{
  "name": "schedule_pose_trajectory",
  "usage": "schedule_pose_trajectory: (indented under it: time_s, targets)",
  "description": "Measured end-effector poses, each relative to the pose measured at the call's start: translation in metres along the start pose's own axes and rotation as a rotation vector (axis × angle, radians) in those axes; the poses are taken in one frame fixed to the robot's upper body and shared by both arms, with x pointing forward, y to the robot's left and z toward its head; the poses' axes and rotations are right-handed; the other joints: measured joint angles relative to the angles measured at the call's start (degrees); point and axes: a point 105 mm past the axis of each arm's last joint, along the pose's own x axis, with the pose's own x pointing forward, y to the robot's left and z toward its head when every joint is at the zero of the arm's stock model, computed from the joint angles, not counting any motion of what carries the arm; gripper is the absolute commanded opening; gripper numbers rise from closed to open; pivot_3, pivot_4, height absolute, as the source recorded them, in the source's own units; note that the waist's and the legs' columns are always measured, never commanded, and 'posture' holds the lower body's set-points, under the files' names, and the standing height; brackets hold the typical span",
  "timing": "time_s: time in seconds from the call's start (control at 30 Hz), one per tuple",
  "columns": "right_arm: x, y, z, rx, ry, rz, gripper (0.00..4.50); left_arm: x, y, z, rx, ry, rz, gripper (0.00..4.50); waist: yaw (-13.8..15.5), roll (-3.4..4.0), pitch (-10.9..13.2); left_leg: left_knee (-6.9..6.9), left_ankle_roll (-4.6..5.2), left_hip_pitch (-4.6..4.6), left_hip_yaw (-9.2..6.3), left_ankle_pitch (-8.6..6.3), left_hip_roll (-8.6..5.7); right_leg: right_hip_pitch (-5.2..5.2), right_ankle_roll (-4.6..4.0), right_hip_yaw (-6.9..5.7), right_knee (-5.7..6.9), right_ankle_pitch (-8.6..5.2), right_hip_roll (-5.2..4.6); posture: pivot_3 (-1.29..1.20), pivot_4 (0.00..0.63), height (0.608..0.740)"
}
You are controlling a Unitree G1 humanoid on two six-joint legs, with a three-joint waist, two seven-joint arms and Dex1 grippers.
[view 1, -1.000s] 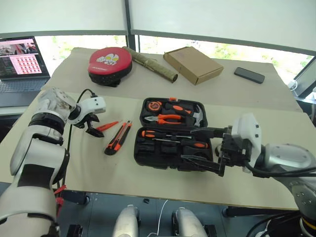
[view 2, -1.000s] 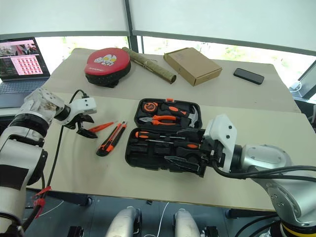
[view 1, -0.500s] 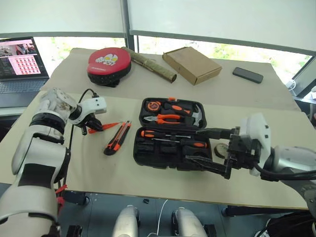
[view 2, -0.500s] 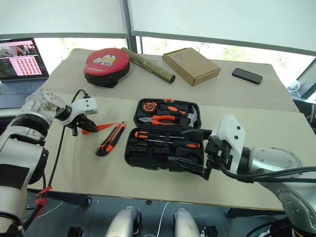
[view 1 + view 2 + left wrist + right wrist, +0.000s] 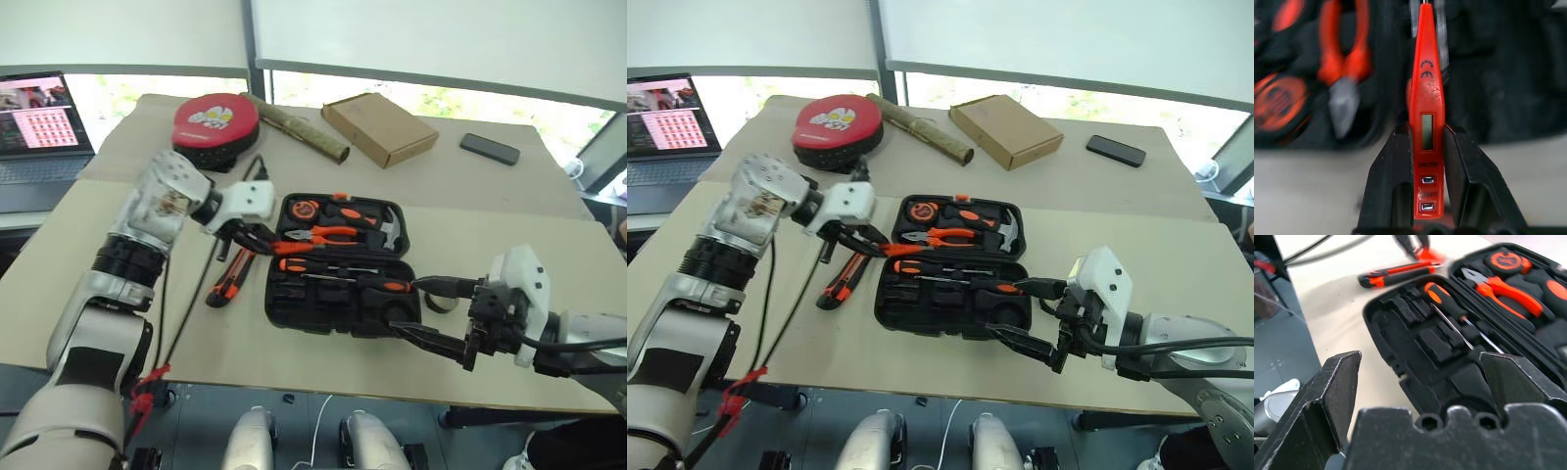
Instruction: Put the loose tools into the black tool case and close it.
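- Left eye view: the black tool case (image 5: 338, 294) is seen lying open on the table (image 5: 490, 211), with its lid half at 12 o'clock and its tray half at 6 o'clock; its long axis is laid from 9 to 3 o'clock.
- At 9 o'clock of the case, the left gripper (image 5: 253, 238) is held over the near-left corner of the lid half, so the left arm is judged the nearer one for the coming placement.
- The slim all-orange screwdriver (image 5: 1425, 112) is clamped between the left fingers (image 5: 1388, 186) by its handle end; its tip is pointed away from the wrist, over the case interior, and the free recess is judged to lie ahead along that axis.
- At 5 o'clock of the case, the right gripper (image 5: 438, 315) is held with its two fingers spread wide apart, nothing between them, and it is aimed at the tray's right end.
- An orange-black utility knife (image 5: 233, 276) is left on the table at 9 o'clock of the case, its length run from 7 to 1 o'clock.
- Two orange-and-black-handled screwdrivers are already seated in the tray, laid from 9 to 3 o'clock.
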Motion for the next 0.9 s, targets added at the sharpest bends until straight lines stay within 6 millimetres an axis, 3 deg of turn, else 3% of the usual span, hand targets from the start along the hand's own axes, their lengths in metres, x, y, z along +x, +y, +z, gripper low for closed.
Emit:
schedule_pose_trajectory:
  time_s: [0.33, 0.9]
  targets:
    - [0.000, 0.010, -0.010, 0.037, -0.017, -0.018, 4.50, 0.034, -0.019, 0.014, -0.058, 0.051, -0.069, 0.40, 0.46, 0.04, -0.02, 0.11, 0.00, -0.03, -0.08, 0.00, -0.07, 0.09, 0.03, 0.01, -0.01, -0.01, -0.05, 0.00, 0.150, 0.740]
    - [0.002, 0.005, -0.008, 0.024, -0.036, -0.087, 4.50, 0.056, -0.017, 0.014, -0.040, 0.139, -0.090, 0.40, 0.62, 0.27, -0.19, 0.12, 0.01, 0.05, -0.12, 0.00, -0.10, 0.16, 0.03, 0.03, 0.00, -0.01, -0.03, 0.00, 0.150, 0.740]
